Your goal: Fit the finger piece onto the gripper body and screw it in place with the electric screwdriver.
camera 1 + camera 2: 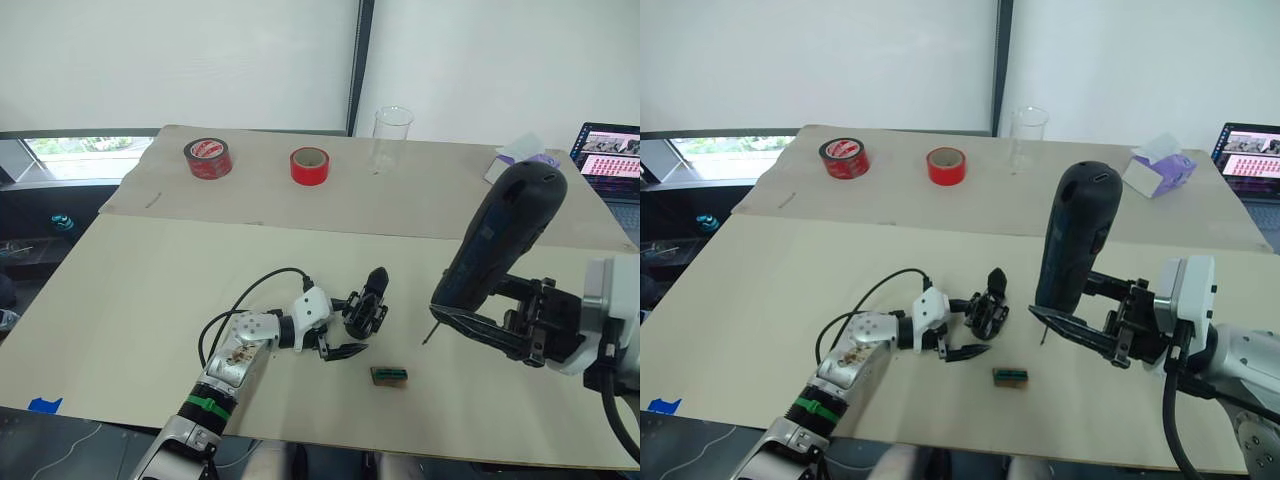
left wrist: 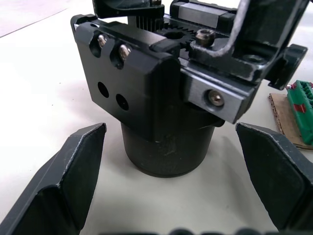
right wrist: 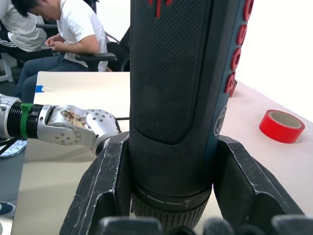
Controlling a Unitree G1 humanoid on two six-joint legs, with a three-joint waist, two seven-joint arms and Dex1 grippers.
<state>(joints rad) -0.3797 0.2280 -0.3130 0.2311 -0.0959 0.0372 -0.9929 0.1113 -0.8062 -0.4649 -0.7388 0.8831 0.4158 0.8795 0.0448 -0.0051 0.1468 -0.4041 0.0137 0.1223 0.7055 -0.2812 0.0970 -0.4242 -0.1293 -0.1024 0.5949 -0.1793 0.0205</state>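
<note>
- The gripper body (image 1: 366, 303) stood on the tabletop (image 1: 150, 290) near the middle, slightly toward the near edge, with its one black pointed finger sticking up and away.
- The left claw (image 1: 338, 325) sat low on the tabletop with its fingers spread wide on either side of the gripper body; in the left wrist view the two fingers (image 2: 73, 171) flanked the round base of the body with a gap on each side, not touching it.
- The right claw (image 1: 487, 318) was clamped on the electric screwdriver (image 1: 495, 240), holding it near its lower end (the right wrist view showed both black fingers pressed against the barrel).
- The screwdriver stood nearly upright, leaning a little to the right at the top, with its thin metal bit pointing down toward the tabletop, to the right of the gripper body and apart from it.
- A small green-and-brown block (image 1: 389, 376) lay on the tabletop just nearer than the gripper body, between the two claws.
- At the far side stood two rolls of red tape (image 1: 208, 158), a clear plastic cup (image 1: 391, 140) and a tissue box (image 1: 1159, 165); a laptop (image 1: 609, 152) sat at the far right.
- A seated person (image 3: 73, 34) showed beyond the tabletop in the right wrist view.
</note>
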